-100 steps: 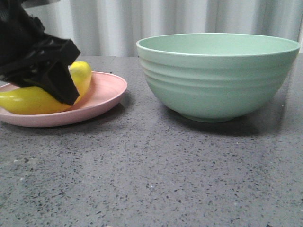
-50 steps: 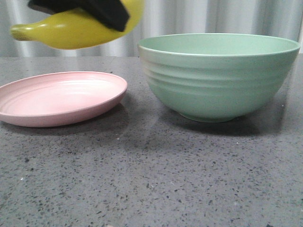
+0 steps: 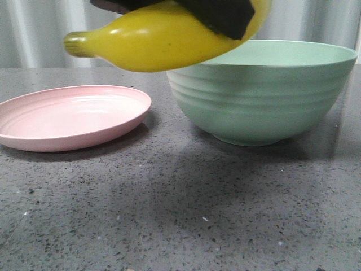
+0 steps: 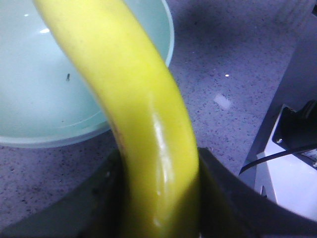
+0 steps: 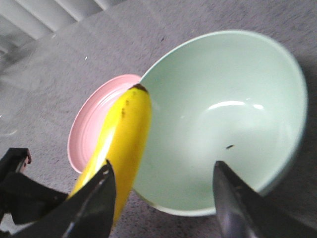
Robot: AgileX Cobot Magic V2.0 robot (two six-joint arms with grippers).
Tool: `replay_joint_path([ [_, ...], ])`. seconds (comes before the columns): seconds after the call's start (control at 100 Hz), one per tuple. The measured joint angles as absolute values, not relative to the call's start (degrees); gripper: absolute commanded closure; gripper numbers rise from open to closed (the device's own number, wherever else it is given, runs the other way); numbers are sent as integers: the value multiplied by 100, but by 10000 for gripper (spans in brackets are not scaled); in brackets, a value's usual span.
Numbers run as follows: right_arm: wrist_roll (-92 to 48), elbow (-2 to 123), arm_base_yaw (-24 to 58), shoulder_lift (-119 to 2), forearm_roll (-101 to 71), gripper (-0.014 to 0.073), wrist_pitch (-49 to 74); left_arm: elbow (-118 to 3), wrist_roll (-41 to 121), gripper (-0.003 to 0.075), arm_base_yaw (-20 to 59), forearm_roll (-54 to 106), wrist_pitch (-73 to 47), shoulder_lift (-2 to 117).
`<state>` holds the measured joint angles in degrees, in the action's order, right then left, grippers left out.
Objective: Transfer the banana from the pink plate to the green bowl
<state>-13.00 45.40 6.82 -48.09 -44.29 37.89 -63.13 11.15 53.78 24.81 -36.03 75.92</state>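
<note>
The banana [image 3: 163,39] hangs clamped in the left gripper [image 3: 220,14], over the green bowl's [image 3: 265,96] rim; the right gripper [image 5: 163,198] gapes.

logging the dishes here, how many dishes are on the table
2. The pink plate sits empty on the left of the table. The green bowl stands to its right, apart from it, also empty. No other dish shows in any view.

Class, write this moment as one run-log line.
left gripper: shut on banana | banana: airborne, near green bowl rim | pink plate: bare | right gripper: open
</note>
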Motion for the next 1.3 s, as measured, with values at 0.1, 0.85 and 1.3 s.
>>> replay_joint_path([
  [0.1,-1330,4689,1006,-5234,-4492,227,3628,-6313,1115,678,5437,2504,-3567,7592],
  [0.85,-1209,5433,2134,-6929,-5149,627,3118,-6313,1195,411,5437,2475,-3382,7592],
  [1.3,-1673,5437,2146,-6566,-4947,665,2609,-6327,1272,363,5374,2520,-3500,7046],
])
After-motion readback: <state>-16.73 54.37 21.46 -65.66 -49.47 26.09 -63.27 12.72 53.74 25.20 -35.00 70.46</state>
